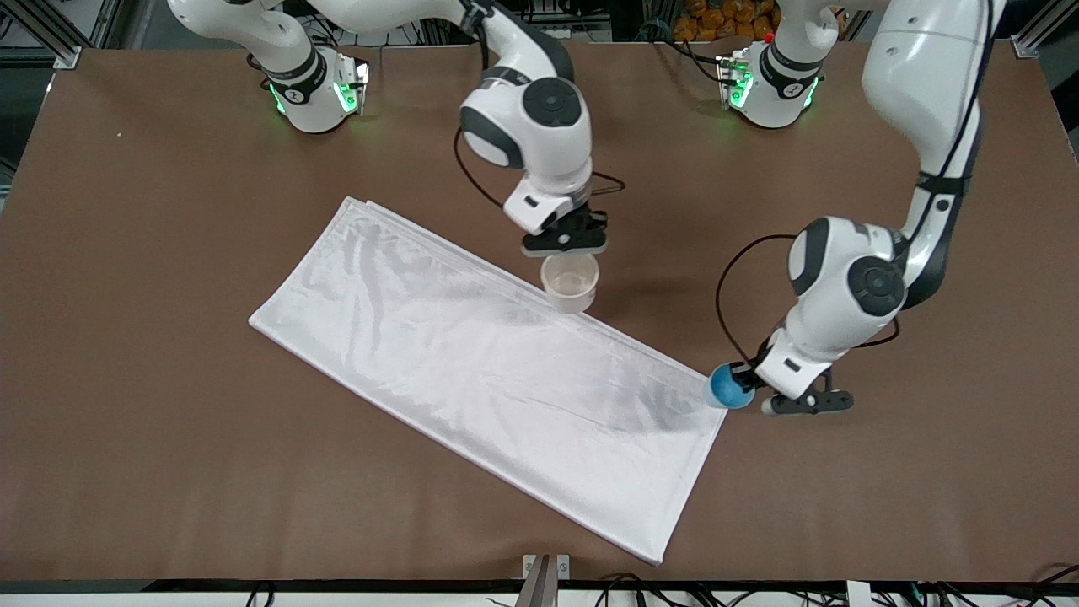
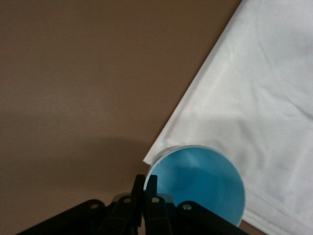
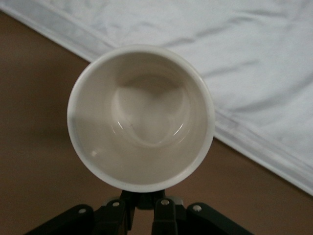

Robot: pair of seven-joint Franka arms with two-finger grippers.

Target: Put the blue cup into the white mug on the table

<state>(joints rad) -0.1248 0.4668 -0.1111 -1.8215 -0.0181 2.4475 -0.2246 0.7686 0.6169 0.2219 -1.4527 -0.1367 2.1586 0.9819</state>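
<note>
Small round bright-blue plastic cup (image 1: 727, 387) pinched at its rim in the left gripper (image 2: 145, 192), over the white rectangular cloth's (image 1: 472, 371) corner, at four o'clock from the mug. Off-white cylindrical mug (image 1: 571, 282) clamped by the right gripper (image 3: 143, 199), over the cloth's edge on the matte brown table (image 1: 169, 438).

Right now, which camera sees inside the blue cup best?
The left wrist view: the blue cup shows its open mouth, held at the rim by the left pincer. The front view shows it only small. The right wrist view misses it.
</note>
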